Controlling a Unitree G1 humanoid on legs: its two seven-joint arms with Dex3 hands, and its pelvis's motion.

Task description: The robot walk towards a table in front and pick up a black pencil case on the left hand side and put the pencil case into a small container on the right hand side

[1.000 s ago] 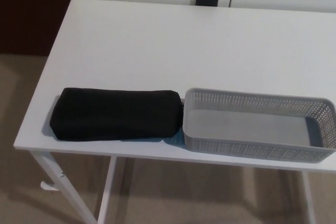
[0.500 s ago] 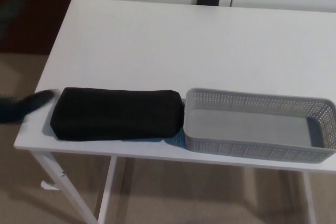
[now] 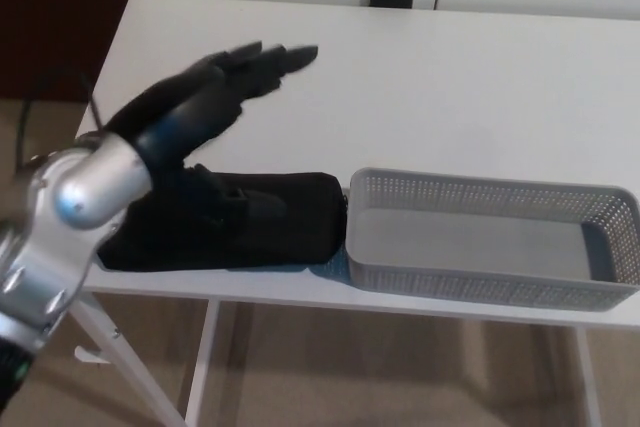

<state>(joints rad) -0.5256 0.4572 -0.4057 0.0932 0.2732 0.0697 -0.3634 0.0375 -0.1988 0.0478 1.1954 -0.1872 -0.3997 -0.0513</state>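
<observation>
Left hand (image 3: 205, 97) noted at 10 o'clock of your head view, forearm running off toward 8 o'clock. Status: released, fingers (image 3: 275, 55) stretched out and spread, pointing to approx. 2 o'clock, nothing held. It hovers over the L end of the black pencil case (image 3: 290, 217); contact w/ the case can't be confirmed. Case lies flat along the front edge of the table (image 3: 450, 97), approx. 7 o'clock, its R end right against the grey container (image 3: 480, 287) at 4 o'clock.
</observation>
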